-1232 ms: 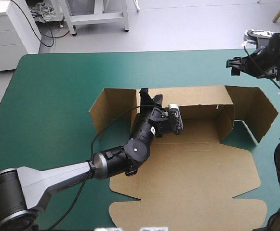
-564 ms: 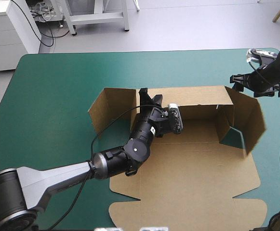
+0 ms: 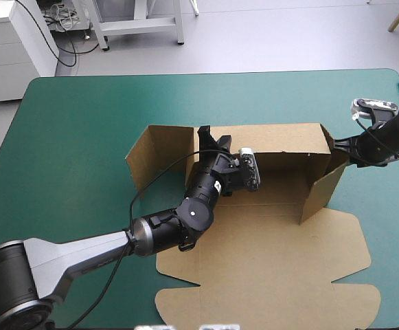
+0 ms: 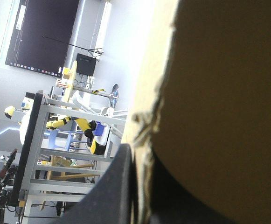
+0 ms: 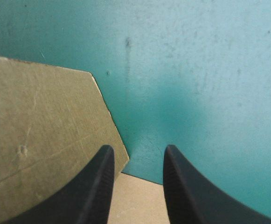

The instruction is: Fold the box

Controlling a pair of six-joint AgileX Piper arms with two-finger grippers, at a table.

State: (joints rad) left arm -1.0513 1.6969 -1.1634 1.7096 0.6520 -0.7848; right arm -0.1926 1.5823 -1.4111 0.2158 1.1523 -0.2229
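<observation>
The step in hand is judged to be the turning-in of the right end flap [image 3: 321, 187] against the raised back wall [image 3: 281, 141] of the box [image 3: 268, 261]. For this to be done well, the wall should be held upright by the left gripper [image 3: 211, 139], whose black fingers are all but closed with the wall's top edge pinched between them, near its left end. The right gripper [image 5: 135, 154] is parted a little and nothing is held in it. The flap appears to be touched from its outer side, so the push is best given square to the crease, lest the board be buckled or the sheet dragged across the teal-green cover [image 3: 82, 137].

The box is seen as a brown cut sheet, laid from the table's middle toward its near edge and somewhat toward the right edge. The back wall is raised, the left end flap [image 3: 161, 155] is splayed toward the left edge, and the scalloped front panels lie flat.
</observation>
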